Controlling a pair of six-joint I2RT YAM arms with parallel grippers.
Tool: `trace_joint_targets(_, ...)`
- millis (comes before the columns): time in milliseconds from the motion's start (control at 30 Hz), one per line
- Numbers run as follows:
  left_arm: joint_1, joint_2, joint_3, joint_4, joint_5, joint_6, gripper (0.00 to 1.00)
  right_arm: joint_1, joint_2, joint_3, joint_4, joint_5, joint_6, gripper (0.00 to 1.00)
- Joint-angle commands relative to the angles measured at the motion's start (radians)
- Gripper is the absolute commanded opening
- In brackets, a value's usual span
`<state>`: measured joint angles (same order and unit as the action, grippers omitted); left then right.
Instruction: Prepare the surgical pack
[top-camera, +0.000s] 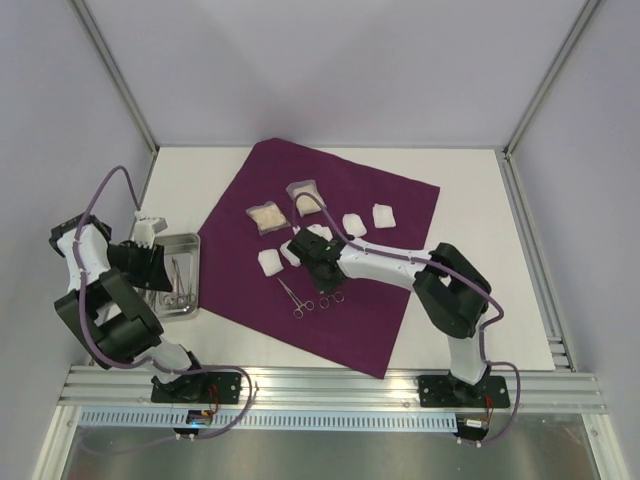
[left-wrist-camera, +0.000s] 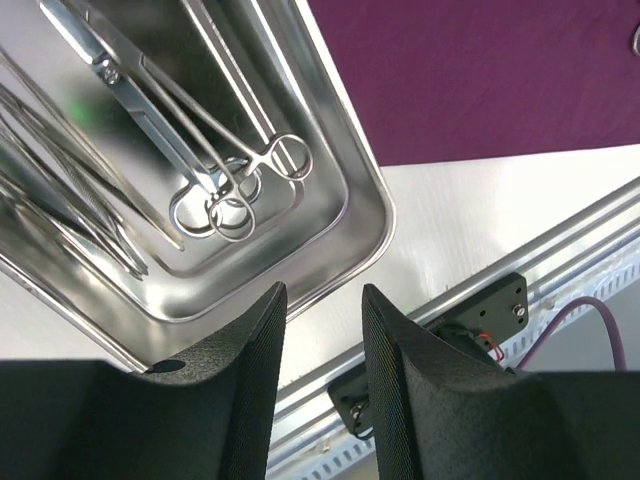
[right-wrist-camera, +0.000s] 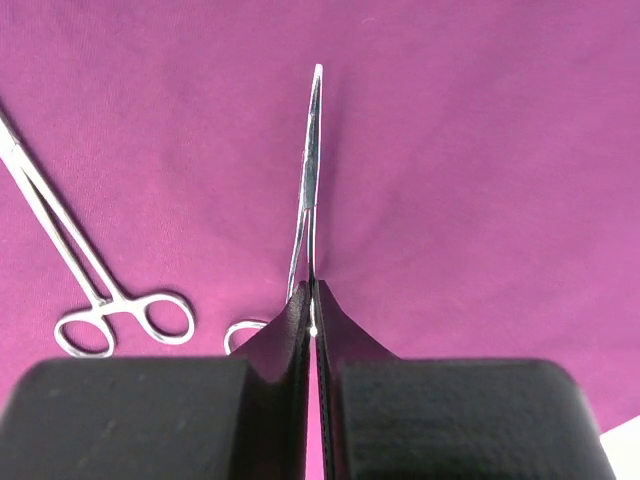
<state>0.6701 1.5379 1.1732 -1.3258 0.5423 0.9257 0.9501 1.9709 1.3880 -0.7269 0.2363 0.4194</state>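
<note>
The surgical pack is a plum-purple drape (top-camera: 385, 300) spread flat as a big sheet on the table. My right gripper (top-camera: 322, 270) is low over its middle, shut on the shaft of a steel forceps (right-wrist-camera: 312, 150) whose tip points away from the fingers. A second forceps (right-wrist-camera: 70, 250) lies on the drape just to the left (top-camera: 296, 300). My left gripper (left-wrist-camera: 322, 295) is open and empty above the near corner of a steel tray (left-wrist-camera: 370, 190), which holds several steel instruments (left-wrist-camera: 215, 190).
White gauze pads (top-camera: 270, 262) (top-camera: 354, 224) (top-camera: 383, 214) and two packets (top-camera: 267, 218) (top-camera: 302, 190) lie on the drape's far half. The tray (top-camera: 190, 240) stands left of the drape. An aluminium rail (top-camera: 330, 385) runs along the near table edge.
</note>
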Motion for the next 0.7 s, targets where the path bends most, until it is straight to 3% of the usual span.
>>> trace_joint_targets(0,-0.032,-0.065,0.026,-0.076,0.057,0.025,0.45,-0.005,-0.116,-0.006,0.052,0.086,0.024,0.00)
trace_joint_targets(300,-0.177,-0.165,0.072,-0.199,0.155,0.012,0.47,-0.002,-0.236,0.028,0.070,0.166,0.079,0.01)
trace_joint_targets(667,-0.696,-0.249,0.137,-0.069,0.265,-0.293,0.56,0.047,-0.236,0.175,0.149,0.205,0.131,0.01)
